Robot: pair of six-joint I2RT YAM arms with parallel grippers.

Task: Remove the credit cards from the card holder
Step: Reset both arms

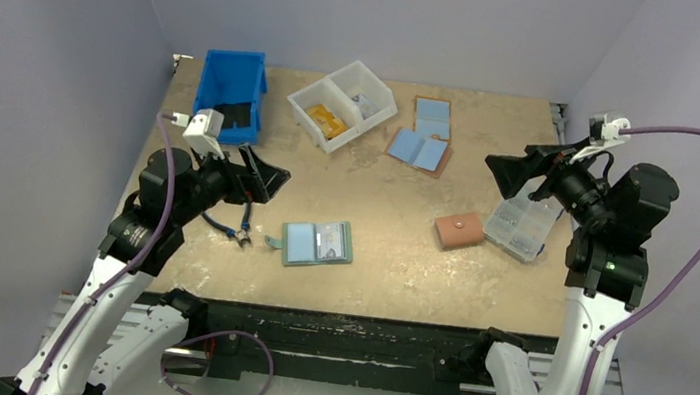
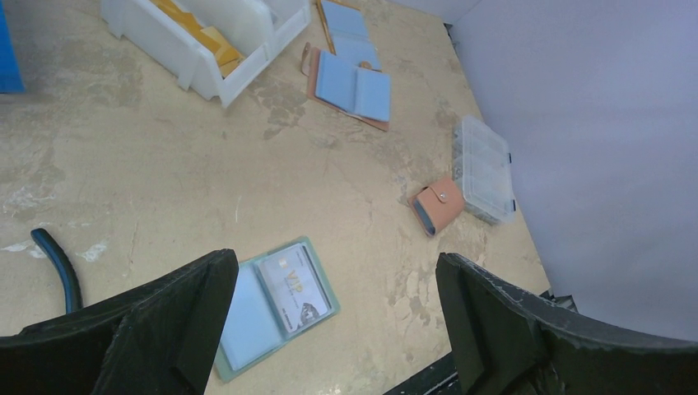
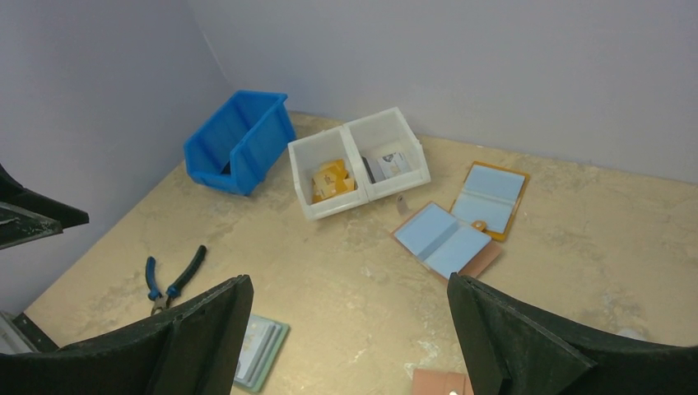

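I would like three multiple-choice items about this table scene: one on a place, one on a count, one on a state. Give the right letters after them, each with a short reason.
1. Where does the salmon-pink wallet lie?
A. inside the blue bin
B. beside the clear box
C. on top of the pliers

2. How many compartments does the white bin have?
A. two
B. three
C. four

3. In what state is the teal card holder?
A. snapped shut
B. lying open
C. standing on its edge

Answers:
1 B: it lies on the table right next to the box.
2 A: a single wall divides it.
3 B: both inner sleeves face up, with a card showing in one.
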